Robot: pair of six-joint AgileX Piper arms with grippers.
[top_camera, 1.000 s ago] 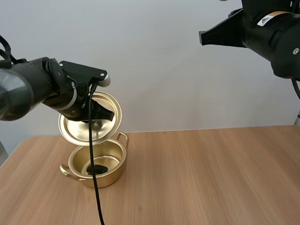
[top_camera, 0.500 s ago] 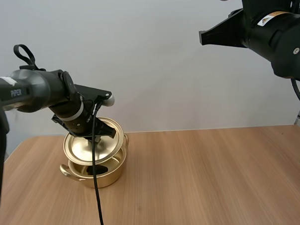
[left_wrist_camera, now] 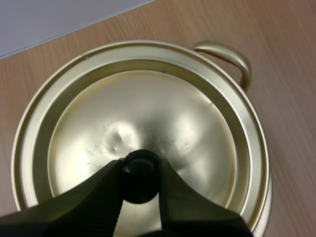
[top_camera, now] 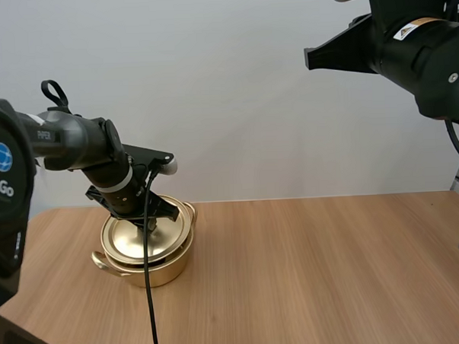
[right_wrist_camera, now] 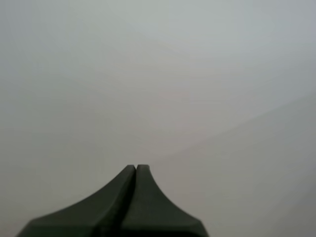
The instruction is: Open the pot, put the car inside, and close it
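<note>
Pot [top_camera: 156, 271] at the counter's [top_camera: 310, 275] far left now nearly wears its lid [left_wrist_camera: 163, 113], which hung tilted above it a second ago. The left gripper [top_camera: 144, 220] stays clamped on the knob [left_wrist_camera: 139, 170]. The right gripper [right_wrist_camera: 136, 170], fingers together, waits high up. Closing looks done bar lowering the lid flat and letting go.

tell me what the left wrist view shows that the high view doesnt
Left wrist view: the left claw pinching the round black knob of the gold metal lid, with a small dent beside it. High view: the gold metal pot's side, the wooden table, the raised right arm. Both: the lid over the pot.
</note>
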